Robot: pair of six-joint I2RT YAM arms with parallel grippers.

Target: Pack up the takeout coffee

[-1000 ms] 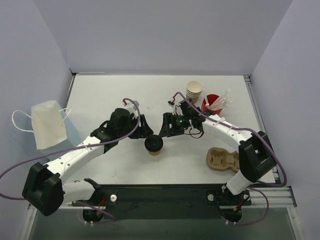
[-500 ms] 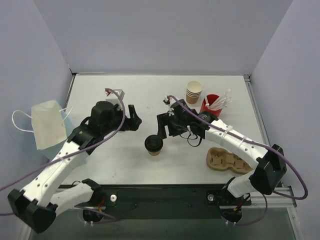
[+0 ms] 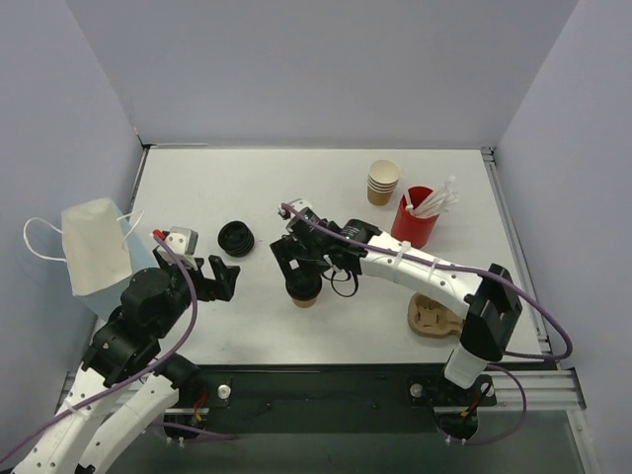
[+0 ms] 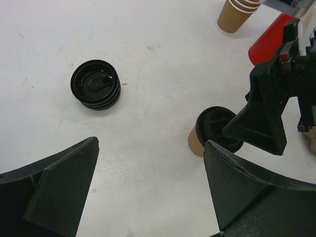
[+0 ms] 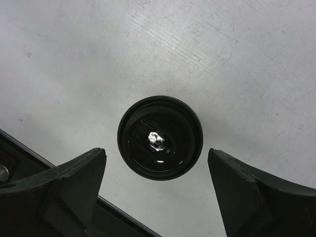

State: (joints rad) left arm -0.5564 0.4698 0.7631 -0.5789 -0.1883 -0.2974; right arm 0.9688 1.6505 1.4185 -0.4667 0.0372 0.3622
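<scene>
The takeout coffee (image 3: 304, 289) is a small brown paper cup with a black lid, upright near the table's middle. My right gripper (image 3: 299, 265) is open right above it. In the right wrist view the lid (image 5: 160, 137) lies between the two fingers with a gap on each side, and the right gripper (image 5: 157, 152) holds nothing. My left gripper (image 3: 224, 279) is open and empty, to the left of the cup and apart from it. In the left wrist view the cup (image 4: 210, 134) shows at the right, partly behind the right gripper's fingers (image 4: 264, 116); the left gripper (image 4: 150, 144) frames bare table.
A stack of loose black lids (image 3: 235, 238) (image 4: 96, 91) lies left of the cup. Stacked lidless brown cups (image 3: 383, 182) and a red cup (image 3: 414, 217) with white stirrers stand at the back right. A brown pulp carrier (image 3: 433, 314) lies at the right, a white bag (image 3: 94, 245) at the far left.
My left arm has drawn back to the near left, which uncovered the lid stack. My right gripper has moved a little left and up, to right over the coffee.
</scene>
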